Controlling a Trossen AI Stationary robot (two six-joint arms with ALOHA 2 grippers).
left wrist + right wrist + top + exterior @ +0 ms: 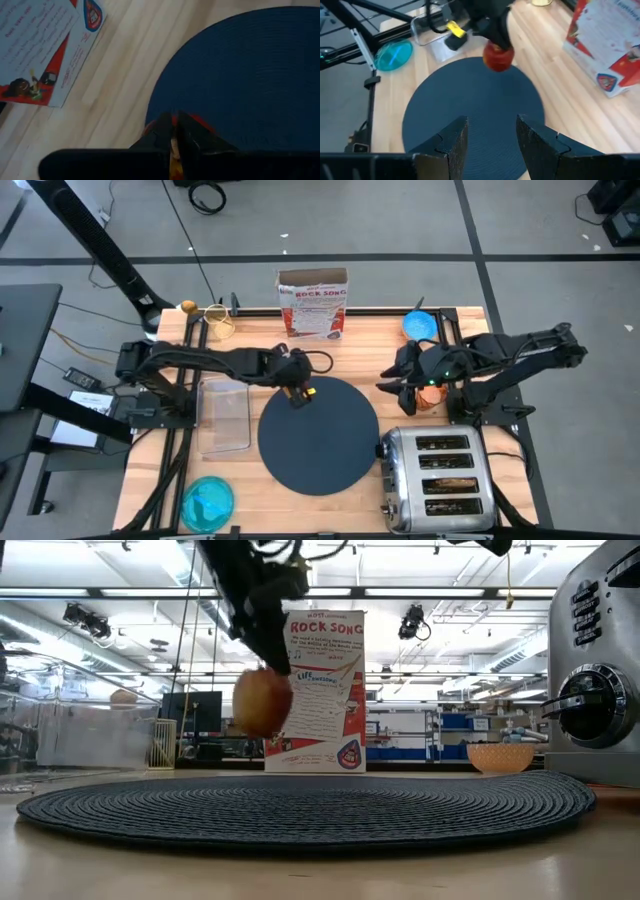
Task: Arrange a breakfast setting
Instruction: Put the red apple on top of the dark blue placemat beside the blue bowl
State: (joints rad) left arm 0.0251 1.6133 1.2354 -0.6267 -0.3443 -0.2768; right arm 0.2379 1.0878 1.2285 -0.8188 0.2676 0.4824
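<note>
We see two arms built of dark, matte black links. The left gripper (490,37) carries a yellow tag and a looping black cable at its wrist. The right gripper (490,137) has two blocky black fingers (451,140) with stepped edges; a small green light glows on that arm.

Printed in red capitals across the top of the upright red-and-white cardboard box (318,690) at the table's far edge: "ROCK SONG", with a small line above it too fine to read. Below, on a white panel of the same box, blue lettering starting "LIFE", the rest illegible. Same box from above (313,304): "ROCK SONG" again legible. Nothing else readable.
</note>
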